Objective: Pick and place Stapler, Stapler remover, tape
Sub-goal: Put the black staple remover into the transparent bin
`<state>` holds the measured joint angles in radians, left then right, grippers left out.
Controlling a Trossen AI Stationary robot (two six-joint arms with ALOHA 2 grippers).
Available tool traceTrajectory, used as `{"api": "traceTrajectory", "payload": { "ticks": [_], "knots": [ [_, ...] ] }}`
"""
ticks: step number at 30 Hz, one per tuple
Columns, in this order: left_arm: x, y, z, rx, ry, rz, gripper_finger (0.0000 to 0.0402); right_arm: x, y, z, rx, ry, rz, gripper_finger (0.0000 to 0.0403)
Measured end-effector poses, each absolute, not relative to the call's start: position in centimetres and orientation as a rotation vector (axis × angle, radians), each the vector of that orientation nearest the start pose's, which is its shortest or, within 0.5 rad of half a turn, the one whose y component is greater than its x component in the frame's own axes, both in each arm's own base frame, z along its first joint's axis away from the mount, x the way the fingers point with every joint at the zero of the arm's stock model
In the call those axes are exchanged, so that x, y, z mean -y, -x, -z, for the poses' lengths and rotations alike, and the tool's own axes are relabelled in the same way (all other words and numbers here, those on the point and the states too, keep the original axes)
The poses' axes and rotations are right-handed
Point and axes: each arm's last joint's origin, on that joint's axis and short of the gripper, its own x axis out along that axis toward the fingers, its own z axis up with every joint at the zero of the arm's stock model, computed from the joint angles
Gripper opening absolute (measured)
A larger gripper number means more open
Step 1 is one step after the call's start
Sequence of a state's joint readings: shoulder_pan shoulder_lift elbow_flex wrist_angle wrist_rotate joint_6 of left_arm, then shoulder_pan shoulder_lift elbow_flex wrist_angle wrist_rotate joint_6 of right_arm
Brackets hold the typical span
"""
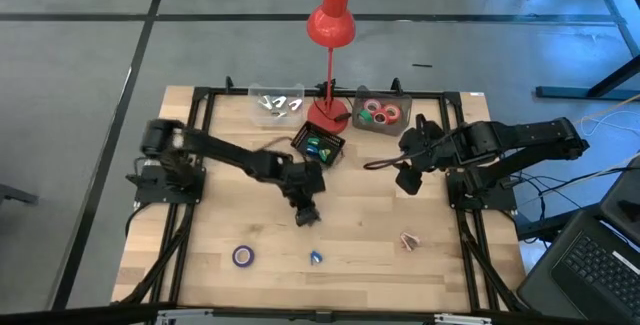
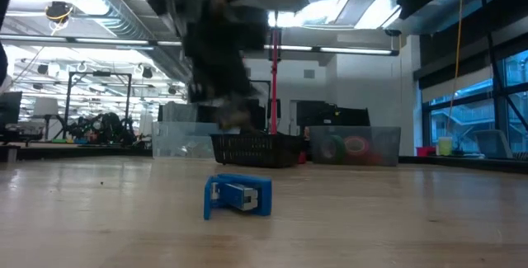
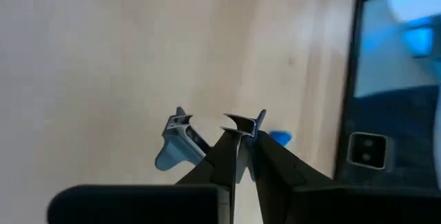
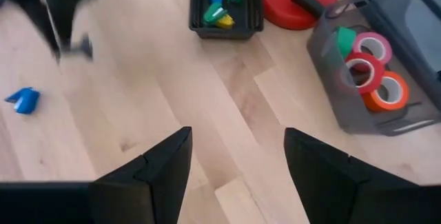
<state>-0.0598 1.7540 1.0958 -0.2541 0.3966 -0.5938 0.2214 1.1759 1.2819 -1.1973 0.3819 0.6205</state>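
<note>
My left gripper (image 1: 307, 215) is over the table's middle, shut on a blue-grey stapler remover (image 3: 180, 131) with metal claws. A small blue stapler (image 1: 316, 257) lies on the wood nearer the front edge, also seen close in the low view (image 2: 238, 195). To its left lies a purple-blue tape roll (image 1: 243, 255), flat on the table. A copper-coloured stapler remover (image 1: 408, 240) lies at the front right. My right gripper (image 4: 238, 162) hangs open, raised over the table's right side (image 1: 408, 177), with nothing between its fingers. My left gripper pinches one clawed metal half (image 3: 242, 120) of the stapler remover between its two fingers. The other half (image 3: 178, 124) and its blue-grey wing stick out to one side. The fingers slant downward. In the low view the blurred gripper end (image 2: 231, 111) looks clear of the tabletop.
At the back stand a clear bin (image 1: 278, 103) with stapler removers, a black basket (image 1: 318, 146) with coloured staplers and a grey bin (image 4: 331, 93) with tape rolls. A red desk lamp (image 1: 330, 25) stands between them. Bare wood lies between the bins and the front edge.
</note>
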Motion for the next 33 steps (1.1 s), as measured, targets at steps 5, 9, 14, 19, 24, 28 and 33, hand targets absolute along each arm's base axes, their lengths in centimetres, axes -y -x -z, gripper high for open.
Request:
{"api": "traceTrajectory", "payload": {
  "ticks": [5,9,14,19,24,28,33],
  "knots": [
    [-1.1,-30.7,-24.1,-0.998,0.569,-0.105,0.0023,-3.2,-19.7,-34.9,-0.934,-0.215,0.486,0.0231],
    [-5.9,-27.1,-27.6,-0.883,0.525,-0.323,0.0023,-3.2,-19.9,-35.0,-0.914,-0.202,0.476,0.0231],
    [-12.4,-23.8,-28.8,-0.797,0.515,-0.514,0.0023,-2.6,-20.1,-35.1,-0.898,-0.220,0.498,0.0231],
    [-17.8,-21.3,-27.6,-0.831,0.515,-0.639,0.0023,-2.1,-20.1,-35.1,-0.890,-0.253,0.532,0.0231],
    [-21.8,-19.1,-25.5,-0.882,0.560,-0.665,0.0023,-1.8,-20.2,-35.1,-0.886,-0.269,0.552,0.0231],
    [-23.5,-18.5,-23.4,-0.951,0.604,-0.636,0.0023,-1.2,-20.2,-35.1,-0.884,-0.281,0.578,0.0231],
    [-24.2,-18.8,-20.9,-1.060,0.606,-0.584,0.0023,-0.6,-20.3,-35.1,-0.881,-0.295,0.607,0.0231]
  ]
}}
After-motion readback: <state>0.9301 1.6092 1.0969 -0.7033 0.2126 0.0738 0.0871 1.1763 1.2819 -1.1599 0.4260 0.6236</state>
